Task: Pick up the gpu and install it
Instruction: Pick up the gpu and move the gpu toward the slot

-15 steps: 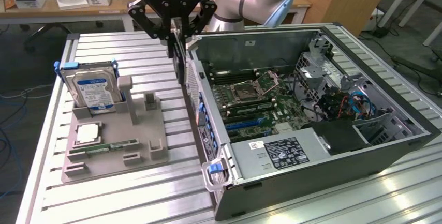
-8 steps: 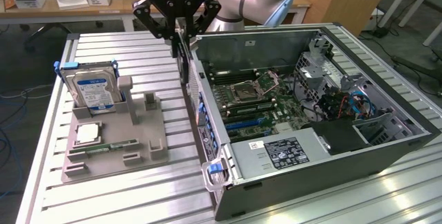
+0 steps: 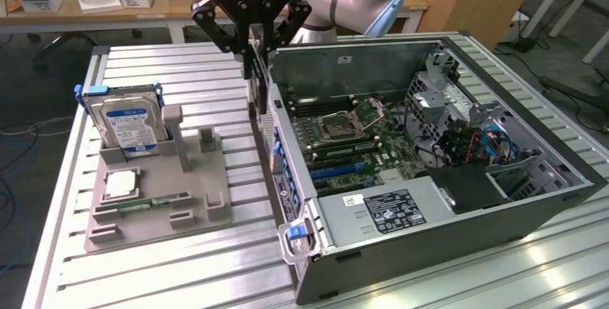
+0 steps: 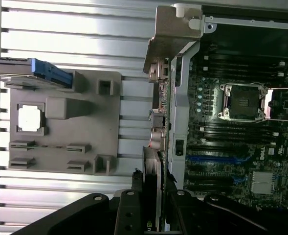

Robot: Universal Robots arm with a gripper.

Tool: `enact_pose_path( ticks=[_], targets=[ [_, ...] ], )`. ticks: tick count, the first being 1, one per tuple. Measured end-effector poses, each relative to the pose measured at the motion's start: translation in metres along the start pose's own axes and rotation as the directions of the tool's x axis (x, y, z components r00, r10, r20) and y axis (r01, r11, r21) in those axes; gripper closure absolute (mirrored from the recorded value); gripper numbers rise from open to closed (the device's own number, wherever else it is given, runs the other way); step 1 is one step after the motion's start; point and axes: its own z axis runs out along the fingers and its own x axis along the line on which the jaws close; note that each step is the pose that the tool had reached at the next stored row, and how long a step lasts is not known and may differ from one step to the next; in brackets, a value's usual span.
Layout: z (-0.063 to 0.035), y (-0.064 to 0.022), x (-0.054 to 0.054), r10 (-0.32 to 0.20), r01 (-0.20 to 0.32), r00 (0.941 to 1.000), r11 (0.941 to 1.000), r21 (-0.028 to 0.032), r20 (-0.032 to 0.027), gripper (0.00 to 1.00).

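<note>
**Exterior view.** The gripper [image 3: 250, 46] hangs at the wall of the open computer case [image 3: 533, 202] on the exterior view's left. Its fingers are clamped on the upper edge of the gpu [image 3: 255, 84]. The card hangs on edge with its long axis level, above the tabletop [image 3: 171, 273]. Treat it as light, stiff and fragile. Hold it by the bare board edges, not by the components or contacts.

**Wrist view.** The gpu [image 4: 151, 169] appears edge-on between the fingers [image 4: 129, 213], its long axis running up and down the picture. It lies just beside the case wall, apparently on the side of the grey holder [image 4: 60, 122] and not yet over the motherboard [image 4: 232, 147].
</note>
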Motion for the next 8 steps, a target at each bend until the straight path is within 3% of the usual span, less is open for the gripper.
enact_pose_path(
  ticks=[8],
  targets=[
    [0.0003,-0.0004,-0.0098,0.000,0.000,1.0000,1.0000,0.0000,0.0000,0.73]
  ],
)
